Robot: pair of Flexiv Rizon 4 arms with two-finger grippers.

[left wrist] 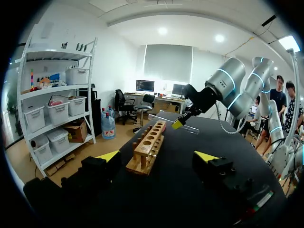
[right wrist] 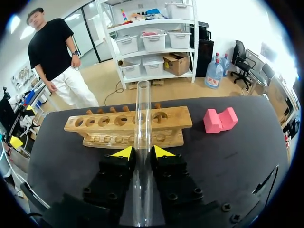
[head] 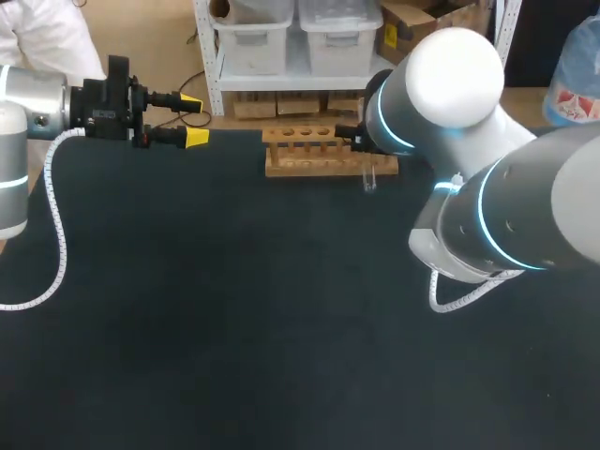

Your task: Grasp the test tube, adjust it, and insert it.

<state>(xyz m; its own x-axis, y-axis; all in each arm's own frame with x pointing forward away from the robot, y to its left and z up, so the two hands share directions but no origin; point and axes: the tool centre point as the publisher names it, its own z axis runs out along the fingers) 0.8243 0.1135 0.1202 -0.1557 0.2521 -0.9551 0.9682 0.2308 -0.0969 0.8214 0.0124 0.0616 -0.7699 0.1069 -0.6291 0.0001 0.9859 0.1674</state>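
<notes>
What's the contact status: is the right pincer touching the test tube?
Touching. Right wrist view: the right pincer has both yellow tips pressed against the test tube, one on each side, no gap visible.

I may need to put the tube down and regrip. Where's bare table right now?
The widest bare table lies in front of the wooden rack, between the white cable and the right arm. A smaller gap sits between the left gripper and the rack. Crowded: the rack's other end, with the right gripper, test tube and pink block.
</notes>
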